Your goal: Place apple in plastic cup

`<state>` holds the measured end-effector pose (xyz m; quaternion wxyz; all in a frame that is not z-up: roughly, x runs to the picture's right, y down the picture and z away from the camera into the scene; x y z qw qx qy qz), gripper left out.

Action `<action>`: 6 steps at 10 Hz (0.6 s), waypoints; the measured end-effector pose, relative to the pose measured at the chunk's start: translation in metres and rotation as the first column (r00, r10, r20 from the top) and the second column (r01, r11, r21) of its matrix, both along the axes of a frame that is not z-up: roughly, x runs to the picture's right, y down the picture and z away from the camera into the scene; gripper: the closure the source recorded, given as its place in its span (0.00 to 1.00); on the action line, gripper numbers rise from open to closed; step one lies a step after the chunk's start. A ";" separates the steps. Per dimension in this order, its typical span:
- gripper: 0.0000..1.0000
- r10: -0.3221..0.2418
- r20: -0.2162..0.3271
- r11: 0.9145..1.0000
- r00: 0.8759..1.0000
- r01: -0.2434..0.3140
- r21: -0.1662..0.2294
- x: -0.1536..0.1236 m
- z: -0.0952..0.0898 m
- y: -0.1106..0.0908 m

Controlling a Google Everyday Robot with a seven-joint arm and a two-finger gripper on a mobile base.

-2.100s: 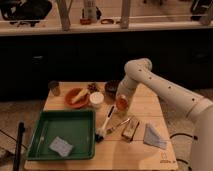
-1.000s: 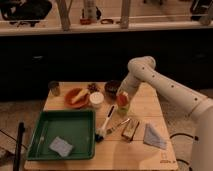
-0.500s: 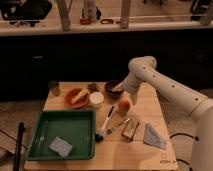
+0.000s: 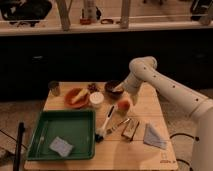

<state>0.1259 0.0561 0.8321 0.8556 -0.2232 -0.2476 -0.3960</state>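
The gripper (image 4: 121,95) is seen above the middle of the bench (image 4: 125,156), toward its right edge, with the apple (image 4: 123,105) directly beneath it; the gripper is open, not closed on the fruit. Compared with two seconds ago, the apple is found slightly lower and nearer the right edge, while the white cup (image 4: 96,99) just left of it is unmoved
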 end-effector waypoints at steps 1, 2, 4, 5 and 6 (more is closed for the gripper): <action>0.20 0.001 -0.001 1.000 1.000 -0.001 -0.003 0.001 0.001 0.001; 0.20 0.000 0.001 1.000 1.000 0.000 -0.006 0.001 0.001 0.002; 0.20 -0.002 0.004 1.000 1.000 0.002 -0.007 0.000 0.002 0.002; 0.20 -0.003 0.007 1.000 1.000 0.003 -0.006 0.001 0.002 0.002; 0.20 -0.004 0.009 1.000 1.000 0.004 -0.004 0.001 0.002 0.002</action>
